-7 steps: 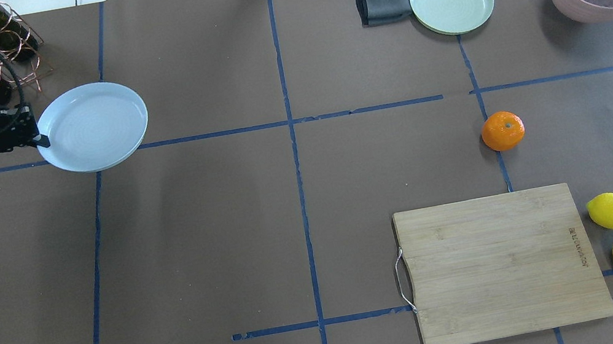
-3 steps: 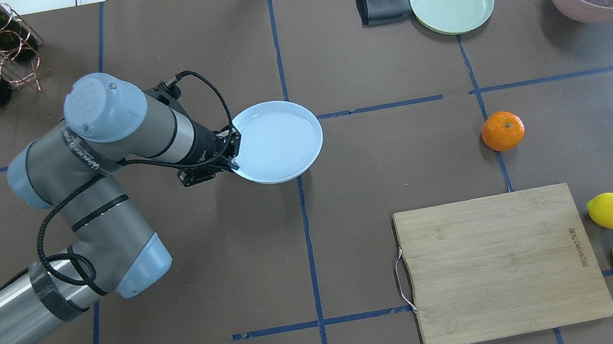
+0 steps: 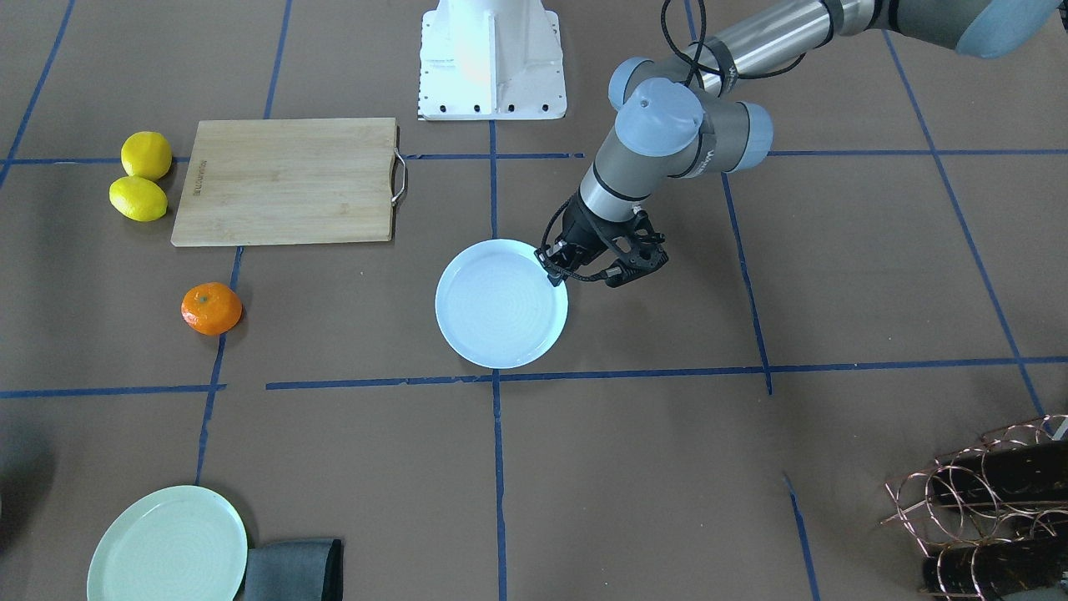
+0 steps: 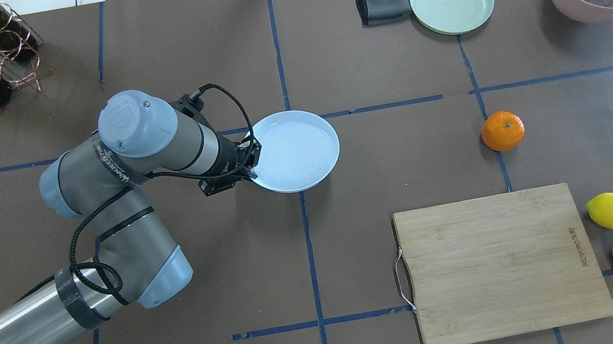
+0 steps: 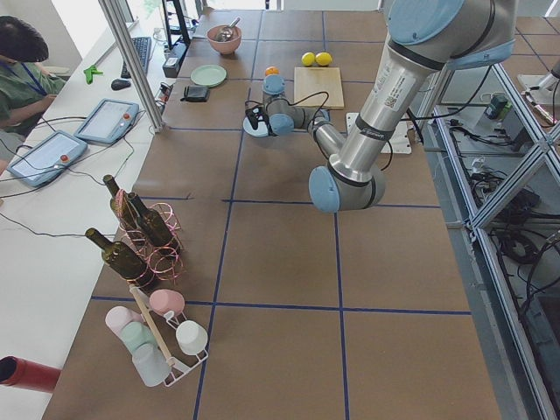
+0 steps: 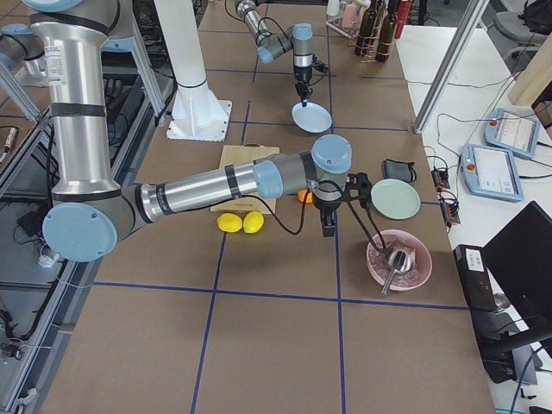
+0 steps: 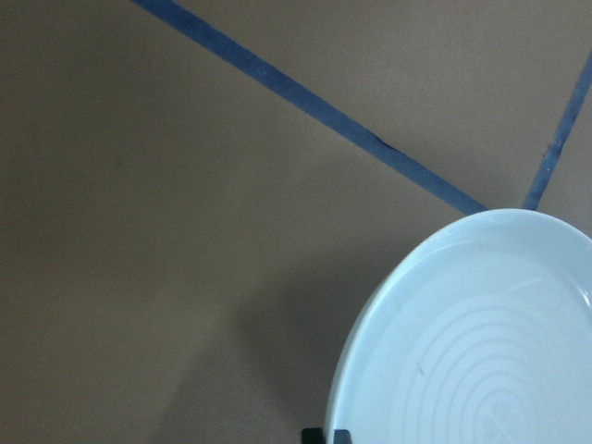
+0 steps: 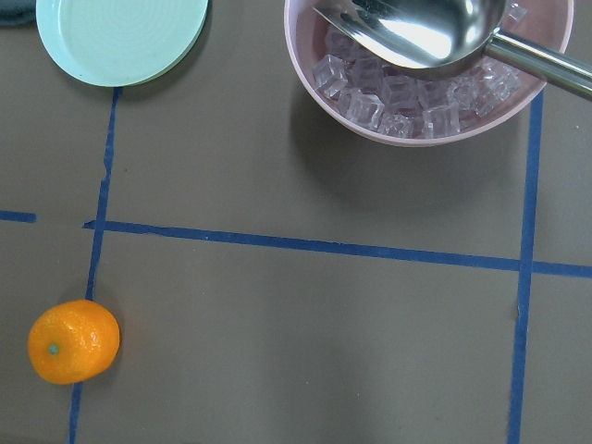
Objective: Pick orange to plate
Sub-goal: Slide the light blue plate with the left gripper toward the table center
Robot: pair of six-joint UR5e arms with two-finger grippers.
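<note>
The left gripper (image 4: 252, 172) gripped the rim of the round, pale bluish-white plate (image 4: 302, 148) near mid-table. The small, bright orange fruit (image 4: 502, 130) sat on a blue tape line (image 4: 482, 105), well apart. Lowering the plate level before release was advised. The right gripper (image 6: 329, 228) was wide open.

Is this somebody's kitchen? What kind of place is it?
Probably a robot lab, not a kitchen. The brown table is marked into squares with blue tape, the robot's left gripper holds the plate, and a person sits by control tablets with red buttons.
</note>
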